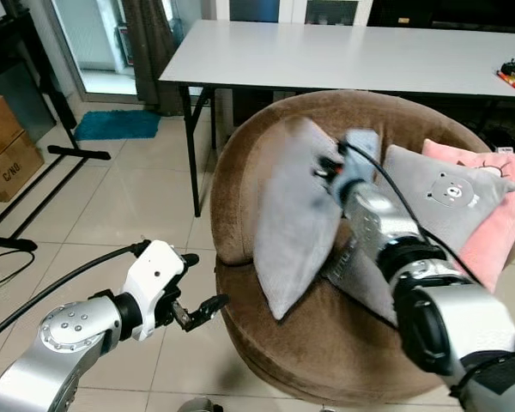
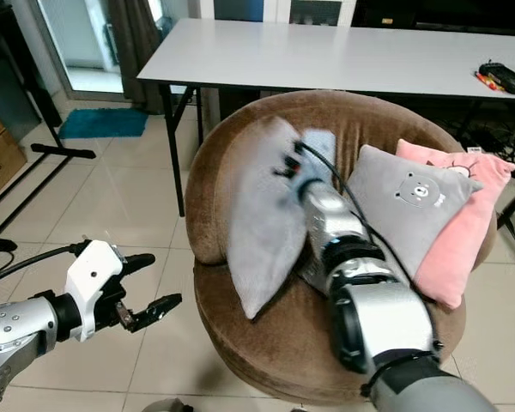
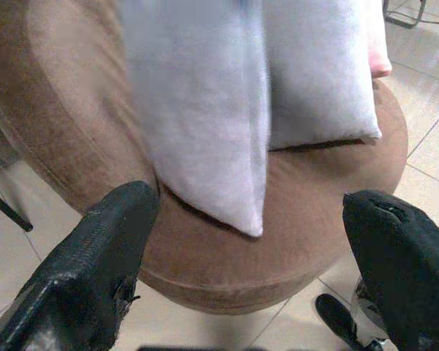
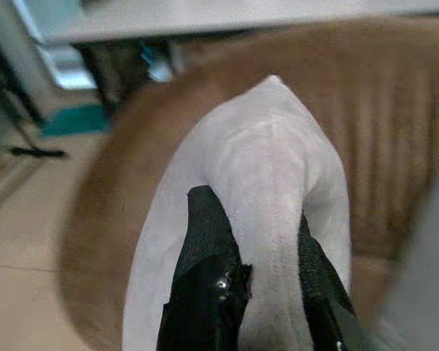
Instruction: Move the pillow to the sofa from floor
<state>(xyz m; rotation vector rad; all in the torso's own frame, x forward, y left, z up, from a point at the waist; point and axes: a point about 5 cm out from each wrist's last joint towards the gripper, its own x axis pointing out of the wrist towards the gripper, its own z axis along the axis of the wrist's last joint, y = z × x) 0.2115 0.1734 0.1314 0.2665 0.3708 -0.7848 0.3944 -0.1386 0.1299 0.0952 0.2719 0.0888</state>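
Note:
A light grey pillow (image 1: 293,215) stands on edge on the round brown sofa chair (image 1: 240,163), its lower corner resting on the seat. My right gripper (image 1: 326,167) is shut on the pillow's upper edge; in the right wrist view both black fingers (image 4: 205,270) pinch the pillow (image 4: 256,190). My left gripper (image 1: 202,287) hangs open over the floor just left of the chair's front rim, nothing between its fingers (image 3: 95,270). In the left wrist view the pillow (image 3: 205,110) stands on the seat ahead.
A grey bear pillow (image 1: 442,202) and a pink pillow (image 1: 498,223) lean at the chair's right side. A white table (image 1: 343,56) stands behind the chair. Cardboard boxes (image 1: 4,146) and a black stand are at left. A teal mat (image 1: 116,124) lies on the tiled floor.

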